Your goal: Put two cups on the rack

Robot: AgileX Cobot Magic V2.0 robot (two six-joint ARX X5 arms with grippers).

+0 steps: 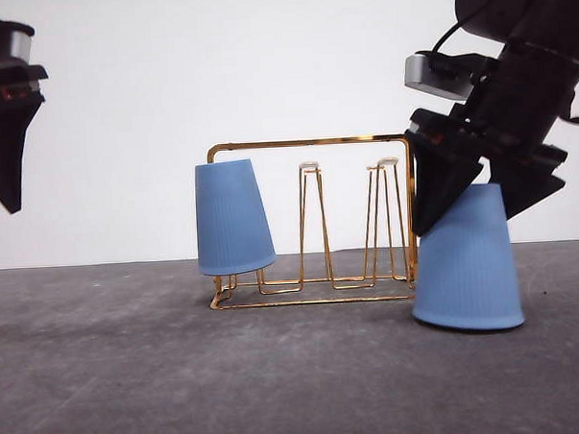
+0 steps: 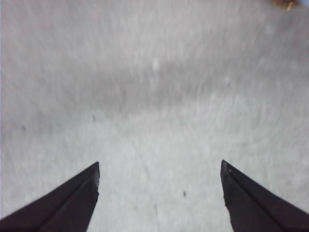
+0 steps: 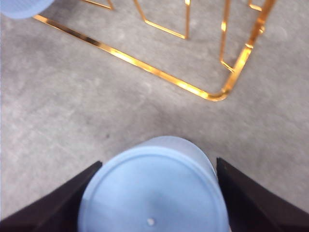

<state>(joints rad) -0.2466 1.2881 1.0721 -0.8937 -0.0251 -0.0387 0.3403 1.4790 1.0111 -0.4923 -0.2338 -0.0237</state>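
- Grey, speckled desk (image 1: 133, 378) carries everything; it is the broadest thing in the front view, running under a plain white wall.
- Gold wire rack (image 1: 310, 142) stands mid-desk, an arched frame with upright white-tipped prongs; two middle prong pairs are bare.
- Light blue cup on the rack (image 1: 232, 218) hangs upside down at the rack's left end, slightly tilted, its rim clear of the desk. Judging from this, half the task is done.
- Second cup (image 1: 467, 262) stands upside down on the desk, just in front of the rack's right end. It is not yet on a prong, so lifting and seating it is what remains.
- Right claw (image 1: 481, 194) reaches down over that cup, its black fingers straddling the upturned base; in the right wrist view the fingers sit either side of the cup. Whether they already press the ribbed wall I cannot tell, since the contact points are cut off at the frame edge.
- Left claw (image 2: 159, 179) hovers high at the left, spread wide and holding nothing, with blurred desk beneath.
- Hidden: the prong inside the hung cup.
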